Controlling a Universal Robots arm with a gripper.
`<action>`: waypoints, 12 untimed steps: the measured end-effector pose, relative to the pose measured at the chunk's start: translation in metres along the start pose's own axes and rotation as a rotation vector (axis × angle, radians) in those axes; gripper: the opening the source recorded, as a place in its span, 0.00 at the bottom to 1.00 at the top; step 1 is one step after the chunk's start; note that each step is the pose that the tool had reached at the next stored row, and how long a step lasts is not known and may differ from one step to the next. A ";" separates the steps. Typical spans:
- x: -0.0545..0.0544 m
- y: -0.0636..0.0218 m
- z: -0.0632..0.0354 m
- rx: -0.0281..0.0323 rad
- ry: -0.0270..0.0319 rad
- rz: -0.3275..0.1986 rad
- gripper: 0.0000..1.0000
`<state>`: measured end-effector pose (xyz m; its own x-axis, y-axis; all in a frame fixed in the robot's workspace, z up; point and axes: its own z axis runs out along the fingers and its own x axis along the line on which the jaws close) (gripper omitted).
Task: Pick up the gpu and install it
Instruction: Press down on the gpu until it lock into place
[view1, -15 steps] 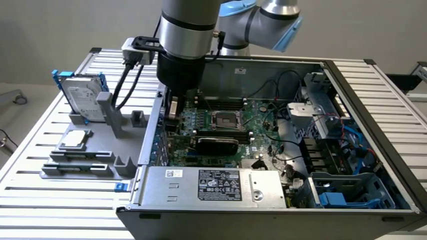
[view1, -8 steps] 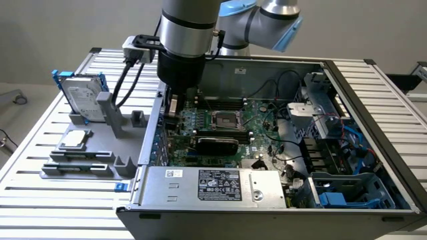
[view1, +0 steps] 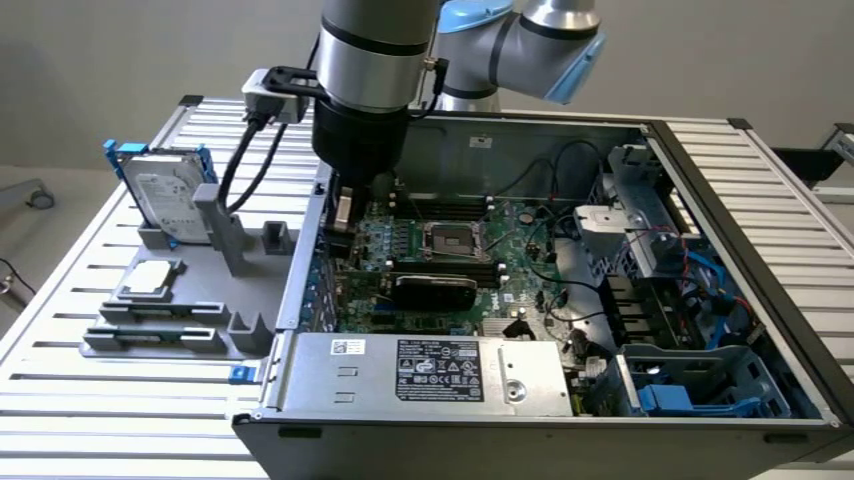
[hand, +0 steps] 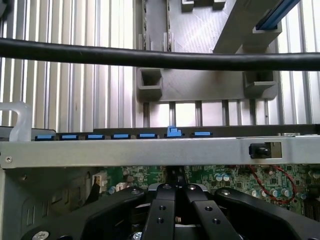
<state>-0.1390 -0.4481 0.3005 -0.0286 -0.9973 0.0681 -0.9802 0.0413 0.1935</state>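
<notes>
Gripper (hand: 175, 196): the two black fingers (hand: 161, 210) are drawn in together, tips all but meeting. Clenched. Nothing readable between them, so I cannot tell whether anything thin is pinched there. It hangs low inside the open computer case (view1: 747, 190), hard against the wall (hand: 150, 152) that carries the row of blue slot tabs (hand: 121, 136) (seven counted, one standing proud of the rest).

Key relation: the gpu (view1: 434, 288), taken to be the black-shrouded card standing on edge across the motherboard (view1: 514, 225), lies toward the exterior view's right of the gripper and a little nearer that camera. Its long axis runs from the tabbed wall out toward the middle of the board. By its look it sits in a slot, not in the fingers.

Count: one arm, one gripper, one gpu. Outside the case on the slatted table (view1: 80, 400), one grey fixture (view1: 180, 348) holding one hard drive (view1: 167, 195) in a blue frame and one square silver chip (view1: 147, 278).
</notes>
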 end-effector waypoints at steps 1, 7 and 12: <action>0.000 0.0001 0.0000 -0.0001 -0.0004 0.002 0.11; 0.000 0.0004 0.0001 -0.0006 -0.0018 0.009 0.11; -0.001 0.0016 0.0003 -0.0010 -0.0029 0.014 0.11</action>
<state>-0.1406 -0.4474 0.3004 -0.0432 -0.9967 0.0680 -0.9795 0.0557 0.1934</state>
